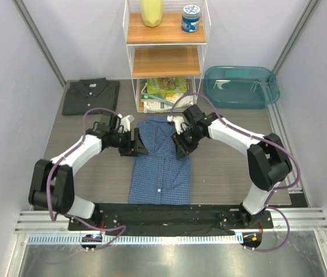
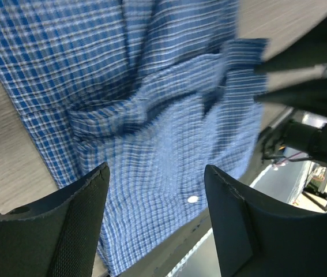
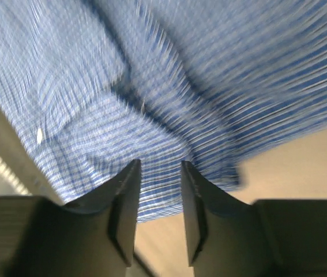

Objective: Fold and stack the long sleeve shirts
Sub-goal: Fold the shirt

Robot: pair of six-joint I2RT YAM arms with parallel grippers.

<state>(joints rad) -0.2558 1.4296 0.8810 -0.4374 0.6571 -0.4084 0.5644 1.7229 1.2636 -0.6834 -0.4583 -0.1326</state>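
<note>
The blue checked shirt (image 1: 161, 161) lies in the middle of the table, folded to a narrow strip, collar at the far end. It fills the left wrist view (image 2: 151, 115) and the right wrist view (image 3: 169, 86). My left gripper (image 1: 138, 145) is open at the shirt's left edge, just above the cloth, with nothing between its fingers (image 2: 74, 222). My right gripper (image 1: 181, 148) is open, its jaws a narrow gap apart, at the shirt's right edge; its fingers (image 3: 126, 202) hold nothing. The dark charcoal shirt (image 1: 91, 96) lies folded at the far left.
A wire and wood shelf unit (image 1: 164, 55) stands at the back centre with a yellow container (image 1: 151, 11), a blue jar (image 1: 190, 18) and packets below. A teal plastic tub (image 1: 241, 86) sits at the back right. The walls close in on both sides.
</note>
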